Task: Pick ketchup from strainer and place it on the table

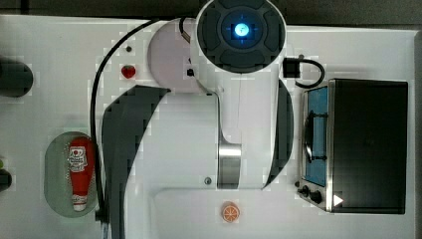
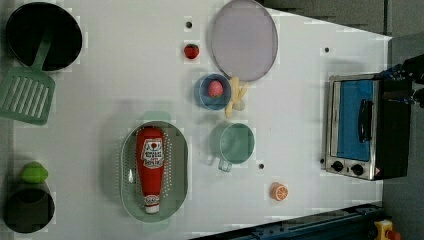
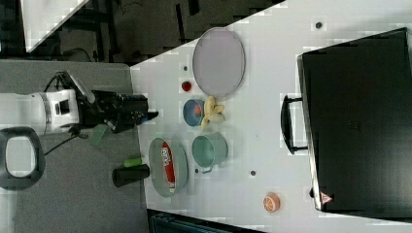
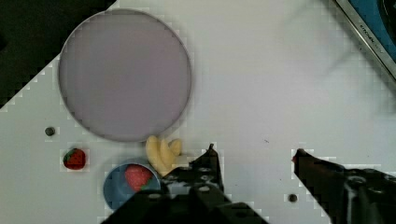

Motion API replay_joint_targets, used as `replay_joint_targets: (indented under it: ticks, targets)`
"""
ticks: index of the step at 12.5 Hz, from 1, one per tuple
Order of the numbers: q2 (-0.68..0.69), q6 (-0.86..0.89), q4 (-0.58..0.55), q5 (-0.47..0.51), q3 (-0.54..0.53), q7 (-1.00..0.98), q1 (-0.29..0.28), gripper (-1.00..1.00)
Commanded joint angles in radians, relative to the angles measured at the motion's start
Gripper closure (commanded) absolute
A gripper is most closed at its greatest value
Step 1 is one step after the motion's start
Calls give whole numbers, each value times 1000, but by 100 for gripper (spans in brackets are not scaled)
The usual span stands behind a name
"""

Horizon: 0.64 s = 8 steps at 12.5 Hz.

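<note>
The ketchup (image 2: 151, 167), a red squeeze bottle with a white cap, lies on its side in the pale green strainer (image 2: 177, 165). The top view has the ketchup (image 1: 80, 172) and strainer (image 1: 55, 172) at its left edge, beside my arm's black cable. In the right view the ketchup (image 3: 167, 166) rests in the strainer (image 3: 156, 167), and my gripper (image 3: 151, 115) hangs apart from it, toward the blue bowl. In the wrist view my gripper (image 4: 255, 149) stands open, with bare white table (image 4: 261, 84) between its fingers (image 4: 211, 163).
A grey-lilac plate (image 2: 243, 40), a strawberry (image 2: 191, 51), a blue bowl (image 2: 212, 91), bananas (image 2: 234, 97) and a teal cup (image 2: 232, 144) stand mid-table. An orange slice (image 2: 278, 191) lies near the toaster oven (image 2: 360, 127). A black pan (image 2: 42, 35) and green spatula (image 2: 27, 92) are at the left view's left.
</note>
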<state>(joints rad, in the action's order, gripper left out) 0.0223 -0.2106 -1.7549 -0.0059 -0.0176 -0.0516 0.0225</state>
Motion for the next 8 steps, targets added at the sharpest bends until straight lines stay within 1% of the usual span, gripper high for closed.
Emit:
replay_joint_targets:
  ticks: [1, 2, 3, 5, 8]
  targets:
    - [-218, 112, -141, 40, -46, 37, 104, -58]
    - [-216, 112, -141, 40, -56, 37, 101, -81]
    - [-213, 111, -141, 44, -74, 37, 95, -99]
    - [-201, 105, -141, 50, -136, 37, 73, -100]
    - [-169, 73, -140, 50, -272, 38, 39, -100]
